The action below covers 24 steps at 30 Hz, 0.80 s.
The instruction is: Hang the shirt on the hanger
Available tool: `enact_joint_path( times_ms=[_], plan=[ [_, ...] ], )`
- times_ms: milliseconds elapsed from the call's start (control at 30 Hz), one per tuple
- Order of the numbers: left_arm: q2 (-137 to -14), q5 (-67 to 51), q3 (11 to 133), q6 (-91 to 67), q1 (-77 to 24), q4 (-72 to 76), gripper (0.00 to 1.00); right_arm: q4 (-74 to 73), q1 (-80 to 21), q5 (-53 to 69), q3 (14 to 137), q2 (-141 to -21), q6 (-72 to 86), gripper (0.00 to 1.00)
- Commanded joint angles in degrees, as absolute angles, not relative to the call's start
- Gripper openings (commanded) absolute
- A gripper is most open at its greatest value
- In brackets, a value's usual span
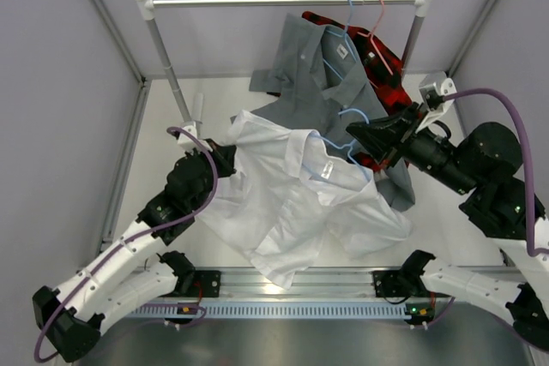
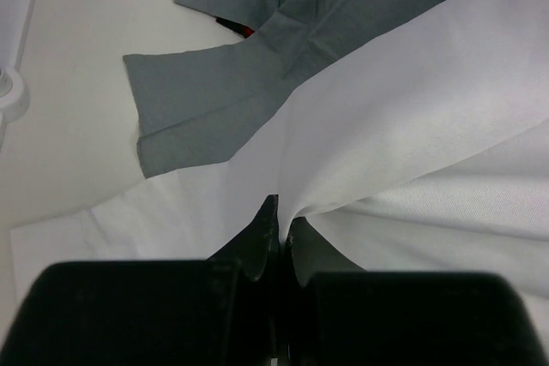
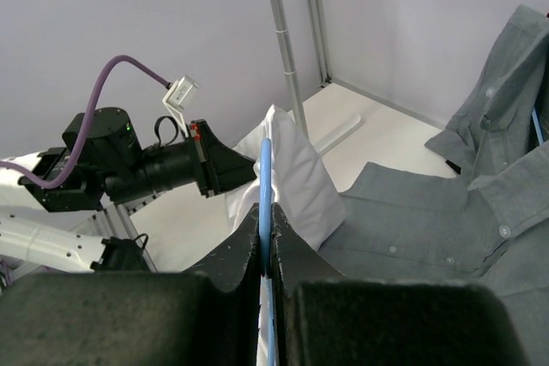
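Observation:
The white shirt (image 1: 292,203) is held up over the table's middle, its collar toward the back. The light-blue hanger (image 1: 336,141) sits at the collar, partly under the fabric, with its hook pointing back. My right gripper (image 1: 362,139) is shut on the hanger wire; in the right wrist view the blue wire (image 3: 265,169) runs up between the closed fingers (image 3: 266,222), with white shirt fabric (image 3: 300,177) just beyond. My left gripper (image 1: 227,158) is shut on the shirt's left shoulder edge; in the left wrist view the white cloth (image 2: 412,109) is pinched at the fingertips (image 2: 281,222).
A grey shirt (image 1: 322,66) on a blue hanger and a red-and-black plaid shirt (image 1: 382,62) on a pink hanger hang from the rail (image 1: 283,2). The grey shirt drapes onto the table behind the white one (image 2: 223,109). The rack's left post (image 1: 171,75) stands close.

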State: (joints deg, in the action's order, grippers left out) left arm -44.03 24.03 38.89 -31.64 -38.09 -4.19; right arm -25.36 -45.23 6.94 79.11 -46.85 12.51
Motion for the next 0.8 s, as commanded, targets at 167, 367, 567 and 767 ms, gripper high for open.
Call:
enact_joint_path(
  times_ms=[167,367,567,767],
  plan=[
    [-42.2,20.49,40.51,-29.9,-37.09,-4.13,0.39,-20.57,-45.18,8.08,81.12,-50.44,13.53,0.0],
    [-39.3,21.11,49.02,-24.1,-37.09,-15.36,0.98,-19.6,-45.18,9.14,82.44,-52.12,14.68,0.0],
    [-41.91,2.58,58.42,-16.88,-37.09,-13.79,0.93,-19.69,-45.26,11.25,82.97,-54.4,15.47,0.0],
    [-53.16,-16.16,67.84,-16.17,-37.18,-19.16,0.94,-20.04,-45.26,12.39,83.05,-56.33,15.82,0.0]
  ],
)
